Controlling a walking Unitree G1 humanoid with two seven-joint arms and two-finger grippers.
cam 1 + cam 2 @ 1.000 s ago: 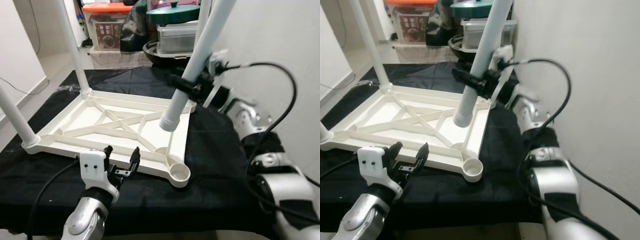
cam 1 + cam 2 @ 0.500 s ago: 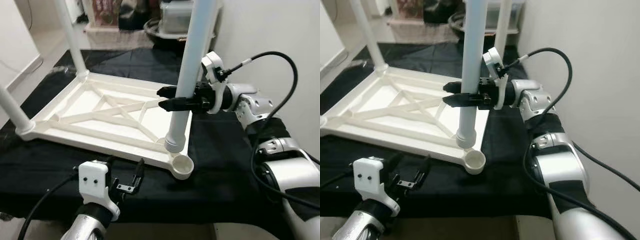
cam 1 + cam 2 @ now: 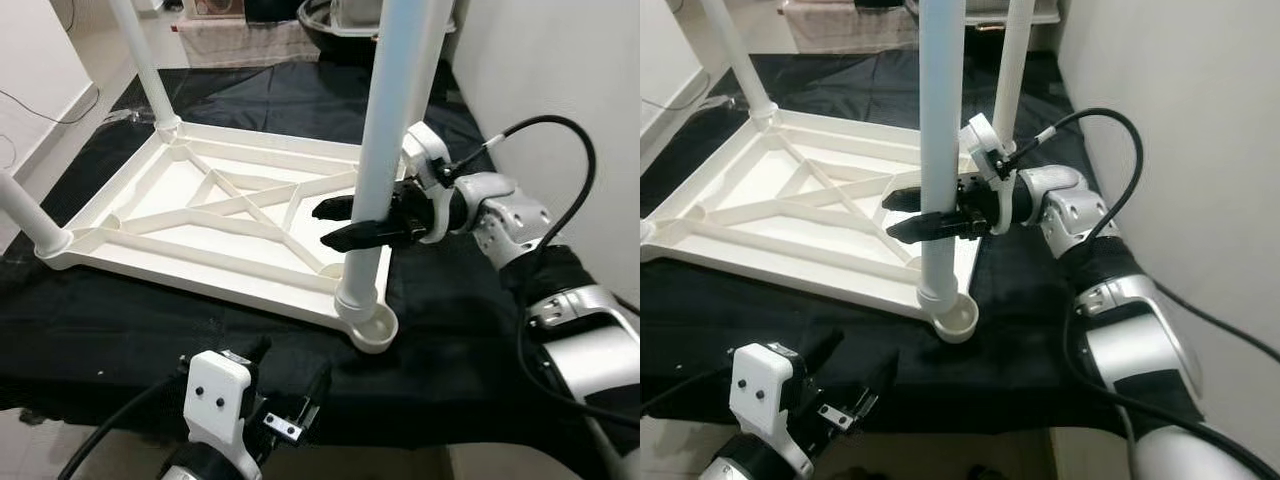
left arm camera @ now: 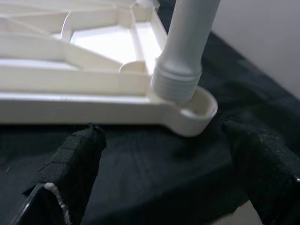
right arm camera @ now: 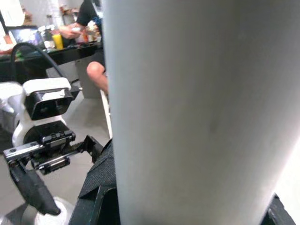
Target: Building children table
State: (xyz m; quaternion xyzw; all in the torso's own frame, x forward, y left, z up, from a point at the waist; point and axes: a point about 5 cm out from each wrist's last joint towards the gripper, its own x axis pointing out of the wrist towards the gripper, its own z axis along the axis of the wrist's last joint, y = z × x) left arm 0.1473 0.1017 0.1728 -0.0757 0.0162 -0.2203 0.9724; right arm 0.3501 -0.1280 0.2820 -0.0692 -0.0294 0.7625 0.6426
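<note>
**Listener:** Where is everything right now?

**Operator:** On the black cloth (image 3: 120, 330) before me, the white tabletop (image 3: 215, 235) lies upside down, so its corner sockets face up. My right gripper (image 3: 335, 222) is clamped on a white table leg (image 3: 385, 150), holding it upright. Its threaded end (image 4: 176, 86) sits at the near right corner socket (image 3: 372, 330); I judge it just entering, not yet seated.

**Listener:** And the other hand?

**Operator:** My left gripper (image 3: 855, 390) hovers low at the cloth's near edge, fingers apart, holding nothing. Three other legs already stand in their corners.

**Listener:** Any writing or brand?

**Operator:** None I can read. A person (image 5: 93, 70) sits in the background of my right wrist view.
</note>
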